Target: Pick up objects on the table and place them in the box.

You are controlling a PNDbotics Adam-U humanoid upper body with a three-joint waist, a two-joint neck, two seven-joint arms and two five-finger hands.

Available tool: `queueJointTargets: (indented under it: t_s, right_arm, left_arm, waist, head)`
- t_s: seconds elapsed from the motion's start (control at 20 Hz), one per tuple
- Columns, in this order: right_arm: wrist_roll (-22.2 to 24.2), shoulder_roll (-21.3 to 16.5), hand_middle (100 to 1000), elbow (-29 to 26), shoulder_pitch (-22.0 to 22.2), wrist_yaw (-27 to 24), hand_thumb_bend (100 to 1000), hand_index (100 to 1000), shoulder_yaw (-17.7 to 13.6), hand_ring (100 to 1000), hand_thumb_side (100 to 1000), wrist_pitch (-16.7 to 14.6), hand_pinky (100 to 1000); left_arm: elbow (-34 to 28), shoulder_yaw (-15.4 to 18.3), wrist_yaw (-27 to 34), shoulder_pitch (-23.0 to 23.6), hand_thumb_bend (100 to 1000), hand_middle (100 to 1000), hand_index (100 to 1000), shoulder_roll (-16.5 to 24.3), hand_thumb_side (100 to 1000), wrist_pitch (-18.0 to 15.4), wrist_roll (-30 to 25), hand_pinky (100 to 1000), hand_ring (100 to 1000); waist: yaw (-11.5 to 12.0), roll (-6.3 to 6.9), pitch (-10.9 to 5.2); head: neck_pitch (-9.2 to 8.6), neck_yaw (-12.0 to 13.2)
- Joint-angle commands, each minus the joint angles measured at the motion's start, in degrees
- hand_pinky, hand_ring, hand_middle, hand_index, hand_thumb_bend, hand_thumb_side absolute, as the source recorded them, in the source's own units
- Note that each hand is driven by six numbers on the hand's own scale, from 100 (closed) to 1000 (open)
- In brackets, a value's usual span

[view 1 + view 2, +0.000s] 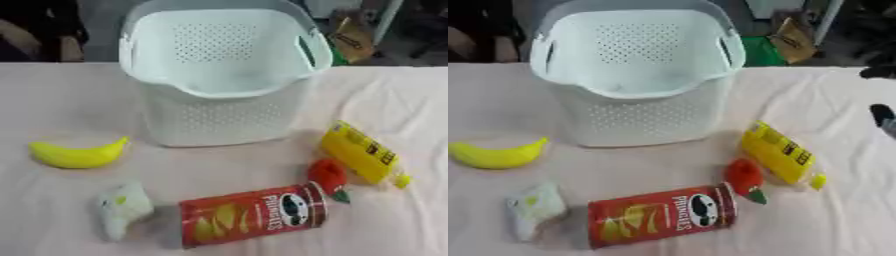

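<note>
A white perforated basket (pixel 219 75) stands empty at the back centre of the table. In front of it lie a yellow banana (pixel 77 154) at the left, a small white pouch with a yellow spot (pixel 121 206), a red Pringles can (pixel 252 214) on its side, a red strawberry-like toy (pixel 329 176) and a yellow bottle (pixel 360 152) lying on its side at the right. Dark parts of my right hand (pixel 884 119) show only at the right edge of the right eye view, apart from every object. My left hand is out of sight.
A pale pink cloth (pixel 61 100) covers the table. Beyond the far edge are a cardboard box (pixel 352 36) and dark furniture. Bare cloth lies left and right of the basket.
</note>
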Motion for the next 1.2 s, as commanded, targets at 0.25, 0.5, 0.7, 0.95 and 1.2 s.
queueJointTargets:
  t_s: [0.25, 0.5, 0.7, 0.95, 1.2]
  right_arm:
    - [0.8, 0.6, 891, 2.2, -8.6, 0.7, 100, 928, 4.2, 899, 918, -1.2, 874]
    - [2.5, 2.8, 892, 3.6, -14.2, 0.6, 100, 928, 6.8, 900, 923, -2.9, 874]
    - [3.7, 5.1, 895, 4.7, -17.1, 0.2, 100, 930, 7.6, 903, 927, -3.6, 877]
    - [5.4, 7.1, 906, 6.8, -19.2, 0.4, 100, 949, 8.4, 913, 985, -4.1, 884]
    - [9.7, 8.4, 926, 9.5, -20.2, 0.5, 100, 1000, 9.4, 959, 1000, -6.1, 921]
  left_arm:
    - [-0.7, -0.4, 0.8, -1.2, 100, 683, 742, 0.3, 1000, -0.3, -0.9, 702, 671]
    - [-0.7, -0.8, 1.1, -1.4, 100, 685, 742, 0.1, 1000, -0.5, -1.4, 702, 672]
    - [-0.7, -0.8, 1.2, -1.5, 100, 686, 743, 0.0, 1000, -0.5, -1.4, 702, 673]
    - [-0.7, -0.8, 1.4, -1.5, 100, 687, 744, -0.1, 1000, -0.6, -1.4, 702, 673]
    - [-0.7, -0.8, 1.4, -1.5, 100, 688, 744, -0.2, 1000, -0.6, -1.4, 702, 674]
  waist:
    - [1.0, 0.10, -1.60]
    - [1.6, -0.02, -1.70]
    - [1.7, -0.08, -1.72]
    - [1.9, -0.16, -1.74]
    - [2.1, -0.04, -1.74]
  head:
    - [-0.82, -2.1]
    - [-0.86, -4.0]
    - [-1.54, -8.0]
    - [-2.49, -9.5]
    - [-2.78, -8.0]
